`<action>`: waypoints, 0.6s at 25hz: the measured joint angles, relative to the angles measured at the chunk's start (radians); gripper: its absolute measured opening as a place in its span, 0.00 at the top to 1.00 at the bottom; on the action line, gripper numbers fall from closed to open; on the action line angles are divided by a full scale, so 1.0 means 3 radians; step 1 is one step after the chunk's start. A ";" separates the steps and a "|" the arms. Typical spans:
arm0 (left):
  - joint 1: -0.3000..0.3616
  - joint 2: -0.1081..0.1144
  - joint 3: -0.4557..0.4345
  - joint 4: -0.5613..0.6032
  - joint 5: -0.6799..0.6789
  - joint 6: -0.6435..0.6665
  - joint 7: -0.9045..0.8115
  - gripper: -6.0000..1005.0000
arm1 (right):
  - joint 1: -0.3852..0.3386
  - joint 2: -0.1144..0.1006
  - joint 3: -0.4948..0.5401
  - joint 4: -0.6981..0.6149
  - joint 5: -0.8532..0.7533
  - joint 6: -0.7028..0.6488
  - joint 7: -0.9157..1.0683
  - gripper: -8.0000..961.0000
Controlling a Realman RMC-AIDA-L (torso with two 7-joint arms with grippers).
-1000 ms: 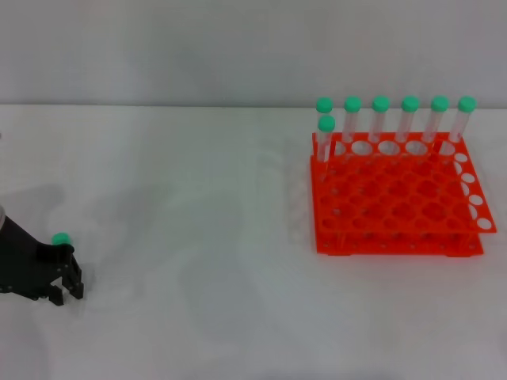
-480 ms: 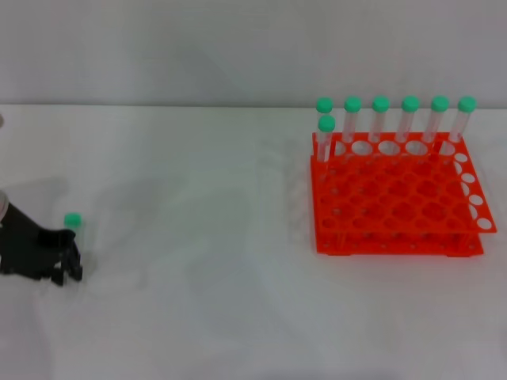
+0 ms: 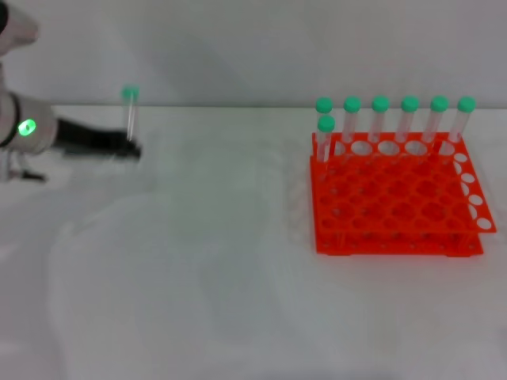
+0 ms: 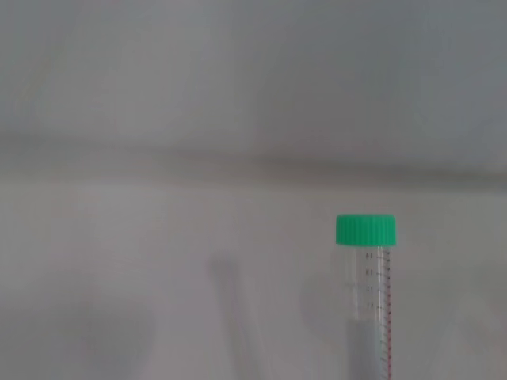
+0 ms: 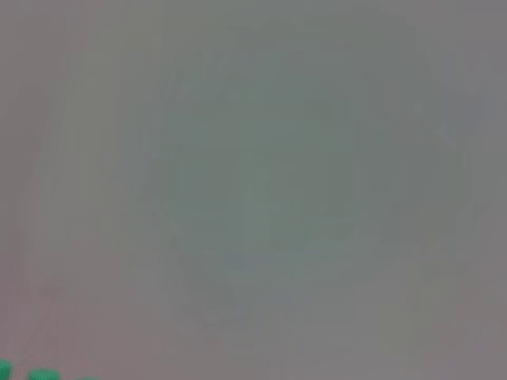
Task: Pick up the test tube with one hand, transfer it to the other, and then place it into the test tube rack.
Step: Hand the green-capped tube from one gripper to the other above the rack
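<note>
So the left end effector (image 3: 131,148) is clamped on the bottom end of the test tube (image 3: 130,113), which stands straight up out of it, green cap on top, lifted clear of the counter (image 3: 206,269). The right end effector isn't showing anywhere, but it's open. The test tube rack (image 3: 396,198) sits well off to the right of the left end effector, with seven capped tubes (image 3: 380,119) upright along its far edge and the other holes empty.

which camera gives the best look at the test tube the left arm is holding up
The left wrist view: the test tube shows close up at the lower right, green cap and printed scale readable. The head view shows it small and upright in the left gripper, far from the rack. The right wrist view misses it.
</note>
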 joint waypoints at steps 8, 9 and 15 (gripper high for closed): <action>0.0340 -0.0388 0.0156 0.0384 -0.1628 -0.0444 0.2021 0.80 | -0.0146 -0.0015 -0.0577 -0.0407 -0.0007 -0.0019 0.0835 0.12; 0.0376 -0.0387 0.0246 0.0368 -0.1832 -0.0438 0.2164 0.80 | -0.0176 -0.0020 -0.0661 -0.0481 -0.0007 -0.0025 0.0948 0.12; 0.0612 -0.0389 0.0891 0.0379 -0.2681 -0.0413 0.2874 0.79 | -0.0220 -0.0130 -0.0927 -0.0637 -0.0080 -0.0267 0.1475 0.12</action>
